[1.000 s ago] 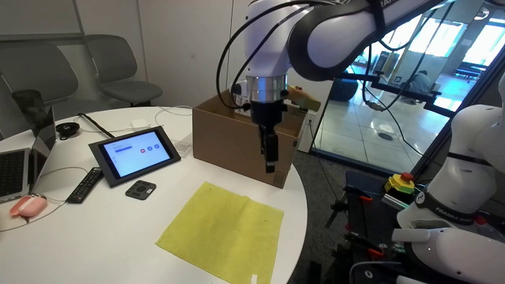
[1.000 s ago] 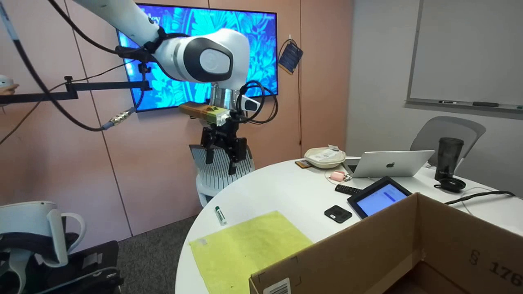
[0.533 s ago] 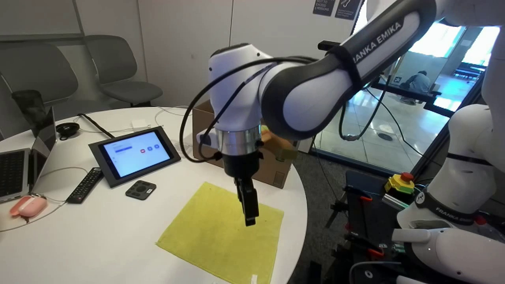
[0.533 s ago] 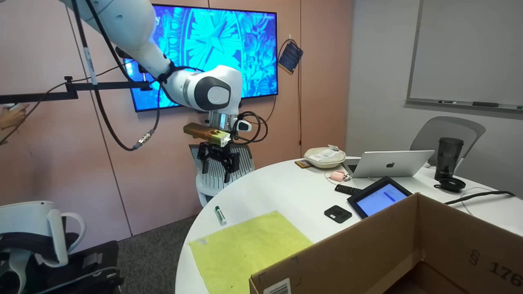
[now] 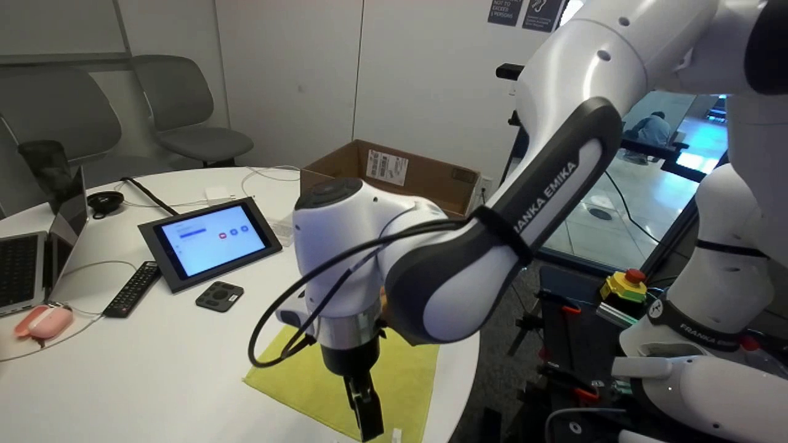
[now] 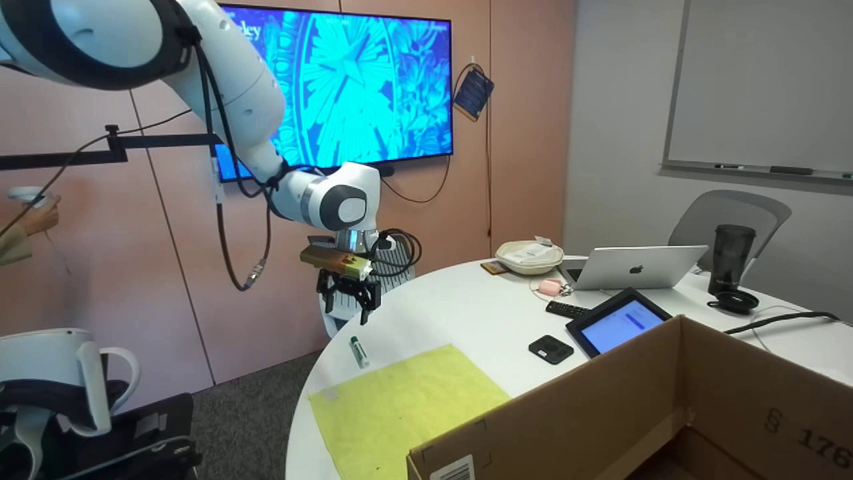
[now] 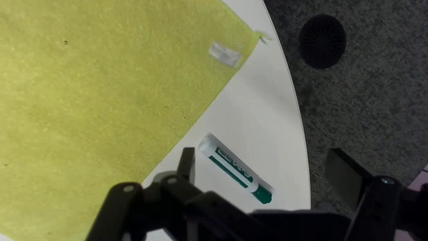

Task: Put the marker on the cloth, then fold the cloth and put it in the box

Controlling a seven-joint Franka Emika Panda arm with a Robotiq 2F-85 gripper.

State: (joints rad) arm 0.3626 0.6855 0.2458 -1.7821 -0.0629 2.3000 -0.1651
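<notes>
Marker (image 7: 234,168) out here on the white counter (image 6: 460,320), lying in the strip between its curved rim and the cloth (image 7: 100,100), just beside the cloth's edge but apart from it. Above the marker hangs the tool (image 7: 263,170), jaws wide apart: in the wrist view one shows against the counter, its partner against dark carpet (image 7: 374,83) past the rim. The cloth lies flat, a corner with a pale tag (image 7: 224,54) almost at the rim. And the box (image 6: 566,407), in both exterior views, stands open-topped near the cloth.

Farther in from that rim, there's the tablet (image 5: 212,240), lit up, remote (image 5: 132,289) and black puck (image 5: 220,296) just beside it, then a pink case (image 5: 50,322) near the laptop (image 6: 643,269). In an exterior view a dark cup (image 6: 730,257) stands by the laptop, and a bowl (image 6: 530,257) sits close to the far rim.

Over to the room: big TV (image 6: 360,93), glowing blue, on a pinkish wall (image 6: 530,127); whiteboard (image 6: 766,87) on the grey one; chairs (image 5: 175,95) around the counter; and in an exterior view two dark signs (image 5: 505,12), up high.
</notes>
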